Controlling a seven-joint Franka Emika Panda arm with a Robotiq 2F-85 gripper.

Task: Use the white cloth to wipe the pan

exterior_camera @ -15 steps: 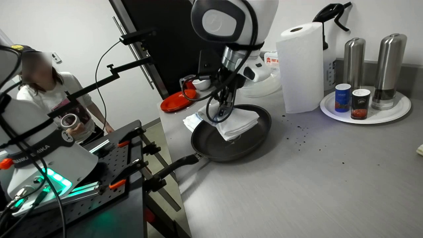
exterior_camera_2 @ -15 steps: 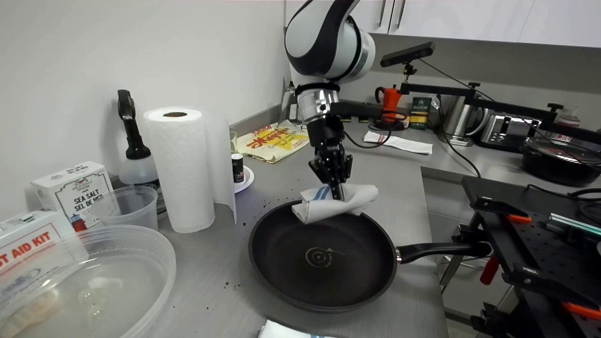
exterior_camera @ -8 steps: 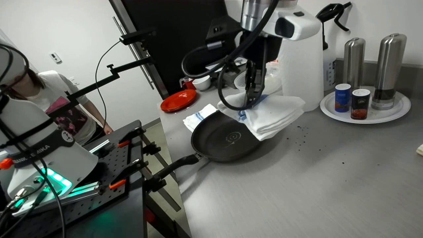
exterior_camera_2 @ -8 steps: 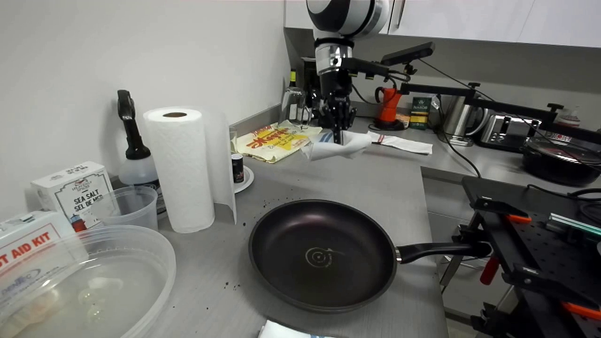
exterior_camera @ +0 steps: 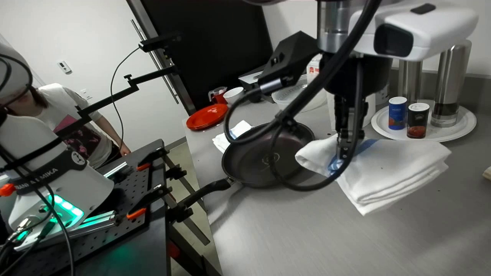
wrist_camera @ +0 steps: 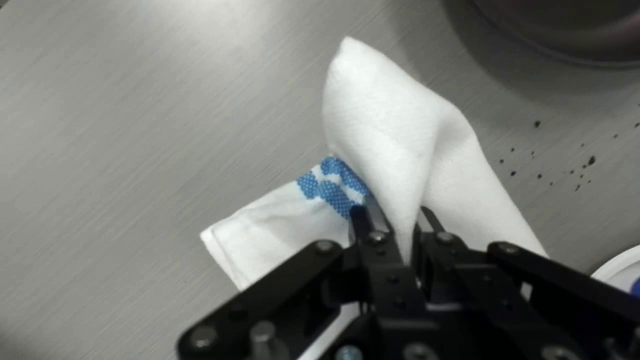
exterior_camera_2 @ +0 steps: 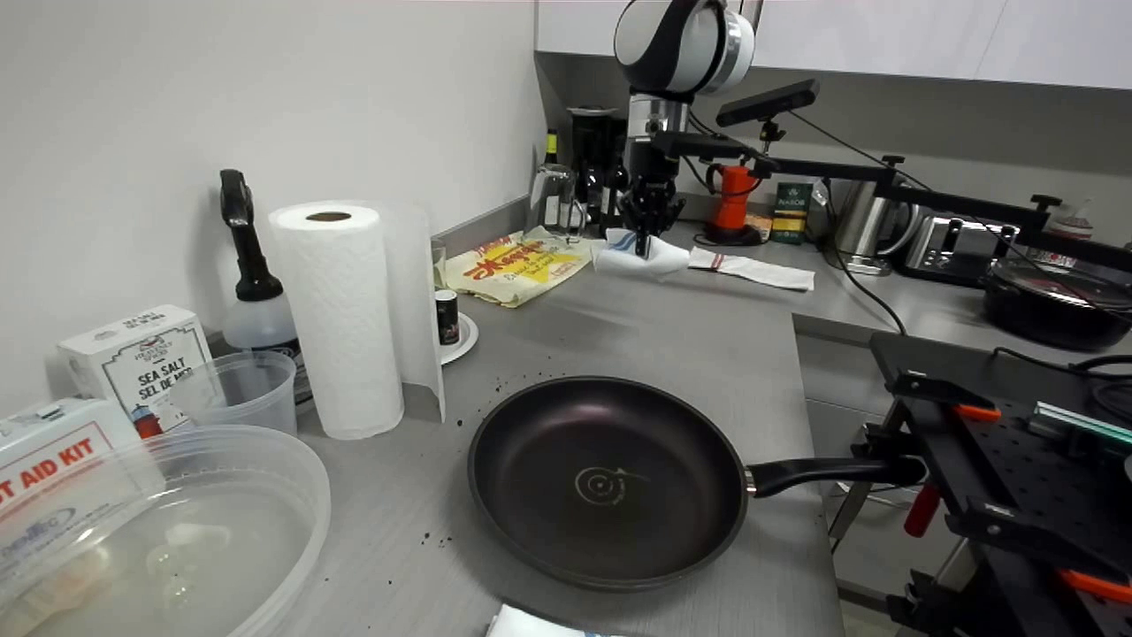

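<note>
White cloth [exterior_camera: 391, 168] pinched in my jaws at blue stripe [wrist_camera: 335, 187], held over worktop [exterior_camera: 307, 237], off frying pan [exterior_camera_2: 608, 442]. Light, soft, folded in layers; free flaps will likely crumple, gathered middle seems best hold (corner grip would only drag). Pan's long handle [exterior_camera_2: 818, 473] overhangs edge; may swivel if I press. White plate [exterior_camera: 468, 119] with shakers [exterior_camera: 417, 123] near cloth, knock risk; paper towel roll [exterior_camera_2: 340, 327] near pan.
</note>
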